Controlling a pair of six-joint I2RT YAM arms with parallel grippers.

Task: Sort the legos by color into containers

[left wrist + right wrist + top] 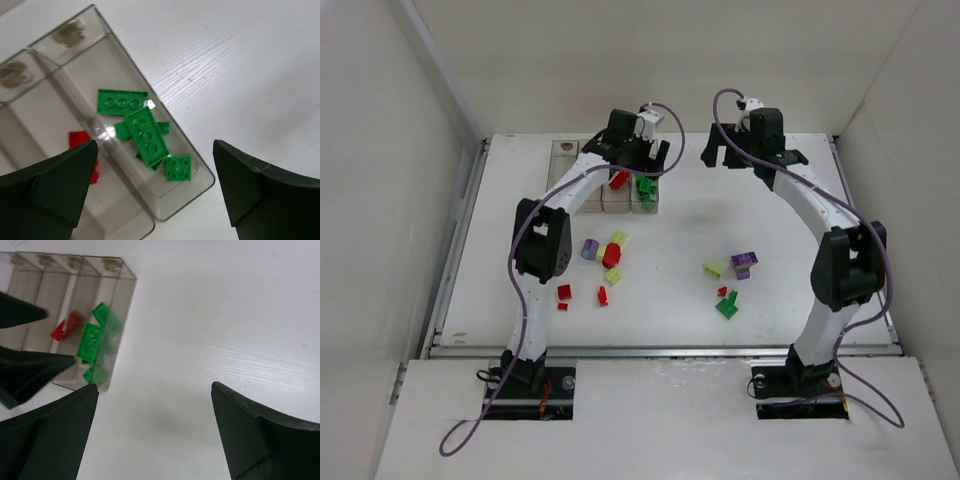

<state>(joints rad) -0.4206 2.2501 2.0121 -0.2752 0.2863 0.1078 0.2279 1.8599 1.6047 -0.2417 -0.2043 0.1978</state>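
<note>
Risk first, left side: left gripper [155, 148] hangs over the containers [566, 168] with jaws spread wide and nothing between them, so it is released and carries no brick. My read: if it goes lower or swings sideways from here, a finger could catch a thin clear wall and shove the whole joined row, or tip it and spill sorted pieces. The green pile [146, 135] is stacked loosely, one plate leaning on the others near the bin's end, so a knock could bounce one out. The right gripper [154, 387] is also spread wide and empty, over bare table [225, 315] near the row. Both arms are close together up there, and a reach by either toward the same bin could clash them. The bricks are tiny against the fingers — a pinch could take two colours at once or flick one away.

Containers, left to right in the right wrist view:
- Bins one and two show no brick in the parts visible, though dark fingers cover their near ends.
- Bin three holds a red lego [67, 326]; exact count unclear.
- Bin four, the rightmost, holds the green pile.

Loose legos not yet sorted:
- The left cluster [607, 262] is red, purple and yellow-green, in front of the row.
- The right cluster [730, 282] is purple, yellow-green, red and green — well apart from the bins.
</note>
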